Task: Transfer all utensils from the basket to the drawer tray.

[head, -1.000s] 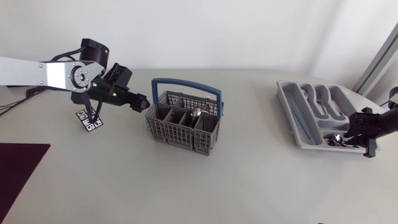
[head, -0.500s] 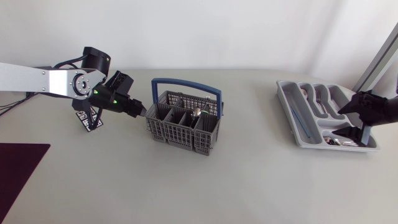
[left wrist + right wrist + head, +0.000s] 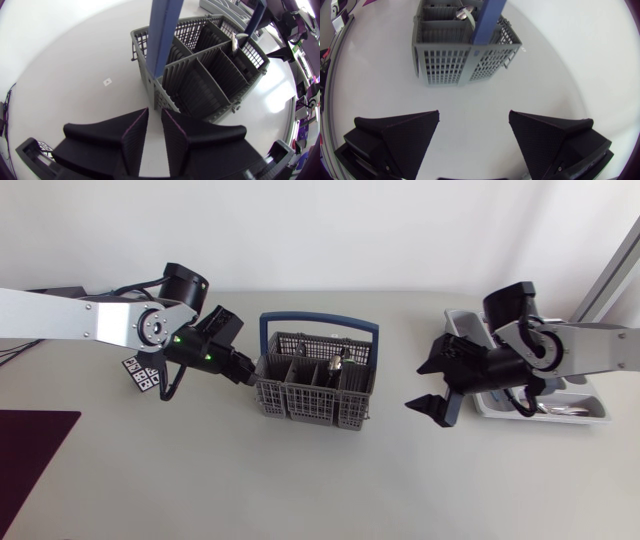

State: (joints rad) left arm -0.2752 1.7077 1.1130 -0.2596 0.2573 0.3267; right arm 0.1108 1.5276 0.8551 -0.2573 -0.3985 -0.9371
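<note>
Holding one silver spoon (image 3: 335, 364): blue-handled grey mesh basket (image 3: 310, 396); left gripper (image 3: 251, 372) closed, empty, right gripper (image 3: 417, 387) gaping, empty.

The left arm (image 3: 60, 315) comes in from the side, its silver-grey link level, the black wrist angled down and inward. The left gripper (image 3: 246, 372) (image 3: 155, 111) has its wedge fingers drawn together, only a thin slit between them, holding nothing. The right arm (image 3: 590, 350) bends at a black joint and extends inward; the right gripper (image 3: 428, 386) (image 3: 474, 125) is spread wide and holds nothing.
</note>
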